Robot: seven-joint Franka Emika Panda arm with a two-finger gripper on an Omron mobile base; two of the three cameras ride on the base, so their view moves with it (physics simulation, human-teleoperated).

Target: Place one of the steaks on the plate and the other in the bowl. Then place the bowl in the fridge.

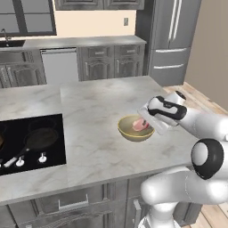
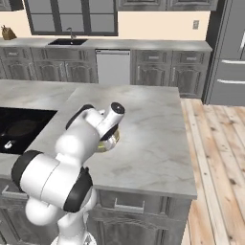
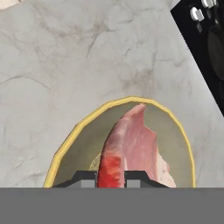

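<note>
An olive-yellow bowl (image 1: 133, 133) (image 2: 111, 142) (image 3: 78, 144) sits on the marble island counter near its right front. A pink-red steak (image 1: 140, 124) (image 3: 133, 148) stands on edge inside the bowl. My gripper (image 1: 147, 119) (image 3: 111, 179) is shut on the steak's red rind end, one dark fingertip (image 3: 85, 178) on each side. In the right base view my own arm covers most of the bowl. The grey steel fridge (image 1: 171, 40) (image 2: 229, 52) stands closed at the back right. The plate is out of view.
A black cooktop (image 1: 31, 142) (image 3: 205, 52) with a frying pan (image 1: 41, 138) lies left of the bowl. Grey cabinets and a dishwasher (image 1: 60, 64) line the back wall, with a sink (image 2: 67, 42) at the left. Wooden floor (image 2: 215, 158) runs right of the island.
</note>
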